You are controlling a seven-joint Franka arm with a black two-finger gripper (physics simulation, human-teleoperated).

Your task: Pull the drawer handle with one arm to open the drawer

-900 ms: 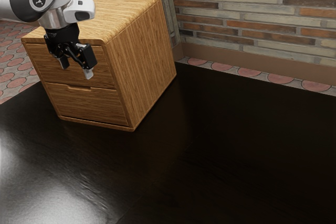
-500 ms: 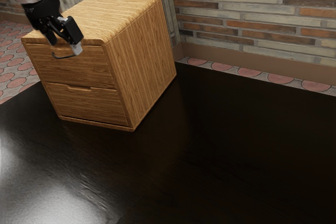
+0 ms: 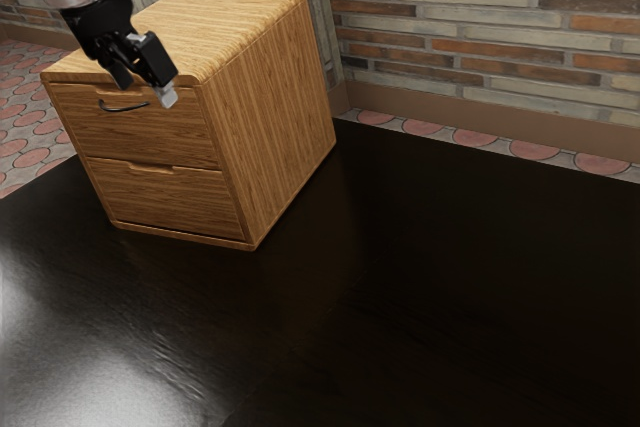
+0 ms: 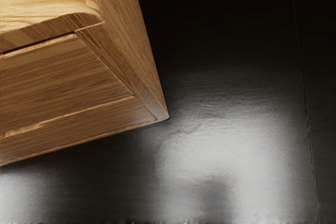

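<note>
A wooden two-drawer cabinet (image 3: 260,97) stands on the dark table at the exterior view's left. Its top drawer (image 3: 150,132) carries a thin dark wire handle (image 3: 122,104), and the drawer front sits flush with the cabinet. My gripper (image 3: 145,85) hovers at the cabinet's top front edge, just above and slightly to the right of the handle. Its fingers are apart and hold nothing. The lower drawer (image 3: 170,197) is also flush. In the wrist view the cabinet (image 4: 63,77) shows its front corner and both drawer fronts from above.
The glossy dark table (image 3: 400,287) stretches wide in front of and to the right of the cabinet. A brick wall (image 3: 480,27) runs along the back, with red patterned floor (image 3: 25,137) beyond the table's left edge.
My hand rose from in front of the top drawer to the cabinet's top edge, swung left, then came back slightly right. The handle now shows below the fingers. The drawers have not moved.
</note>
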